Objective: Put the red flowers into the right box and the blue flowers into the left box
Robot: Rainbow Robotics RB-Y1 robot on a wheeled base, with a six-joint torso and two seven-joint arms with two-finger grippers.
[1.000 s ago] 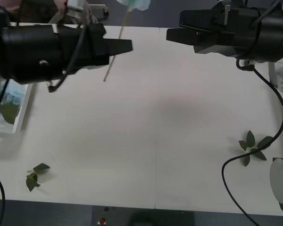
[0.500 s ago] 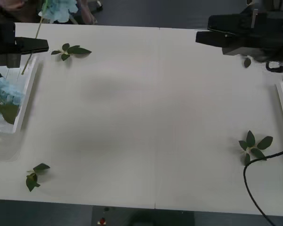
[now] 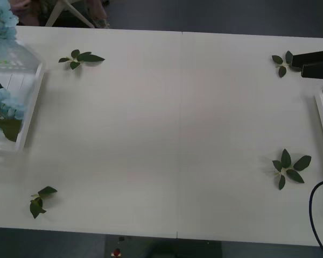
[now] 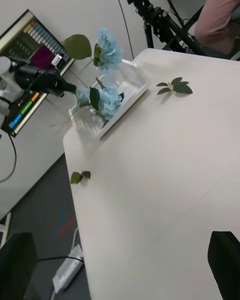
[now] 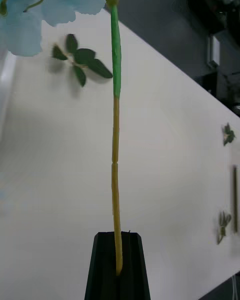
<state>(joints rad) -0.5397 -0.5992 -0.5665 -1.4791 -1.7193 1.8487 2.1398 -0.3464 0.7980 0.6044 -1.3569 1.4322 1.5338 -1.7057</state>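
Blue flowers (image 3: 5, 105) fill the left box (image 3: 29, 115); left hand (image 5: 118, 267) pinches another stem, right hand (image 4: 120, 265) spread, seemingly empty.

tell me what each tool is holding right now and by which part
The left tool is shut on a blue flower, gripping the bottom end of its stem. The right tool is open and holds nothing.

Matt off-white surface (image 3: 172, 134); translucent glossy plastic tray (image 3: 31, 107); fluffy pale-blue fabric-like flower heads (image 3: 5, 99); matt black fingers (image 5: 118, 270).

Even, soft overhead light; faint shadows, slight blur.
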